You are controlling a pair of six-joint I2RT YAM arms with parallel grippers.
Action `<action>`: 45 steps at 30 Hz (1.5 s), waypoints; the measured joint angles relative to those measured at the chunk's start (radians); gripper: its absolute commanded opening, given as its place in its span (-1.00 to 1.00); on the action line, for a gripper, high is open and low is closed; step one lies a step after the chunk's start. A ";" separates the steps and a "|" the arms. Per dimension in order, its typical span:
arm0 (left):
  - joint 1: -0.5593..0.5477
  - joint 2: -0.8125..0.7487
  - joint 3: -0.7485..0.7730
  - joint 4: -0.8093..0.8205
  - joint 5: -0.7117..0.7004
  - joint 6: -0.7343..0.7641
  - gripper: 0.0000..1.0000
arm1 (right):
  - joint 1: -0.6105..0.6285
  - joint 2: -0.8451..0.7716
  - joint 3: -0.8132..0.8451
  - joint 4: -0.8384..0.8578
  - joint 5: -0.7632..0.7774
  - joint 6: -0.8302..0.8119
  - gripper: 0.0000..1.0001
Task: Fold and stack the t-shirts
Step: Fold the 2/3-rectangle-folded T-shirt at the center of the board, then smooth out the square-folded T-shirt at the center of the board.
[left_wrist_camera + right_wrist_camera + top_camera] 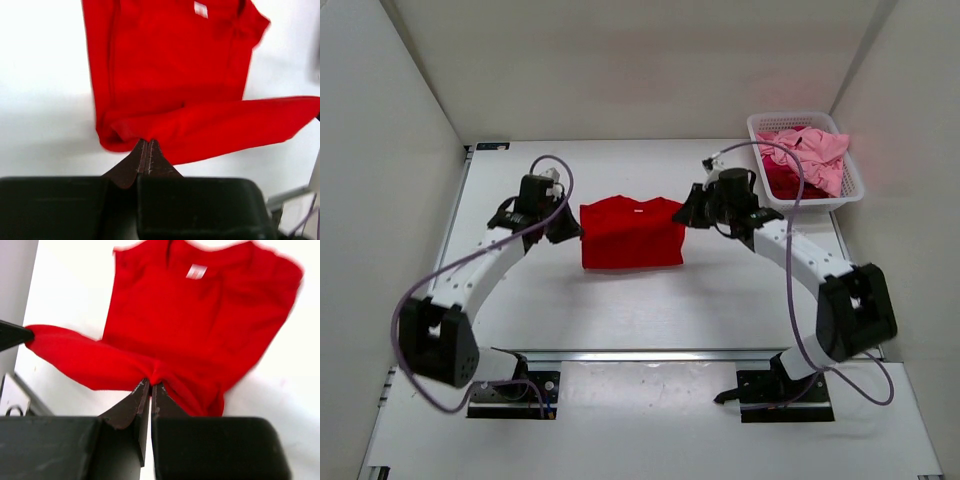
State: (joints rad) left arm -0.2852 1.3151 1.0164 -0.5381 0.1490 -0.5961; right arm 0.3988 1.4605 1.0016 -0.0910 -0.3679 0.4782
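A bright red t-shirt [631, 232] lies on the white table between my two arms, its white neck label facing up on the far side. My left gripper [578, 232] is at the shirt's left edge. In the left wrist view its jaws [148, 141] are shut on a bunched fold of the red cloth [170, 75]. My right gripper [682, 218] is at the shirt's right edge, and its jaws [151, 385] are likewise shut on pinched red cloth [200, 325]. A band of cloth stretches between the two grips. A light pink t-shirt [817, 150] and darker magenta cloth [782, 180] lie crumpled in the basket.
The white lattice basket [820, 203] stands at the far right corner of the table, just behind my right arm. White walls close in the table on the left, back and right. The arm bases and their cables sit at the near edge.
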 measured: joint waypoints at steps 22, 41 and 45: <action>0.092 0.584 0.399 0.148 -0.124 -0.047 0.30 | -0.113 0.711 0.662 -0.110 -0.010 -0.091 -0.21; -0.103 0.597 0.119 0.381 0.049 -0.156 -0.28 | 0.014 0.709 0.593 -0.007 -0.101 -0.080 -0.96; -0.053 0.541 0.001 0.503 0.093 -0.199 -0.29 | -0.008 0.847 0.684 0.005 -0.130 -0.043 -0.98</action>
State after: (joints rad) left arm -0.3386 1.8557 1.0172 -0.0353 0.2424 -0.7948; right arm 0.3908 2.3077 1.6852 -0.0860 -0.4984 0.4347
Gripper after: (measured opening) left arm 0.354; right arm 0.018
